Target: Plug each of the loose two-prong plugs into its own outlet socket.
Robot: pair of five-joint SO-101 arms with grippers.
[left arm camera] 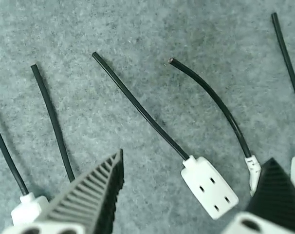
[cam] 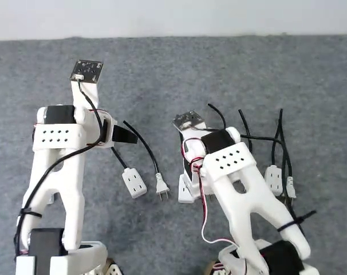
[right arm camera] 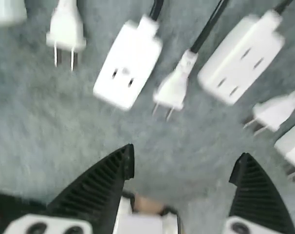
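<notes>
Several white two-prong plugs and white outlet sockets on short black cords lie loose on the grey carpet. In the high view one socket (cam: 134,182) and one plug (cam: 161,186) lie between the arms, and another socket (cam: 273,179) lies further right. My left gripper (left arm camera: 195,161) hangs open above a socket (left arm camera: 208,187), with a plug (left arm camera: 253,168) beside it. In the high view the left gripper (cam: 121,134) sits above the carpet. My right gripper (right arm camera: 186,153) is open and holds nothing. Beyond it lie a socket (right arm camera: 128,66), a plug (right arm camera: 174,87), a second plug (right arm camera: 64,31) and a second socket (right arm camera: 242,56).
Black cords (cam: 279,137) trail across the carpet at the right, close together. More white plugs and sockets (right arm camera: 274,112) crowd one side of the right wrist view. Bare carpet (cam: 162,74) stretches behind both arms toward the pale wall.
</notes>
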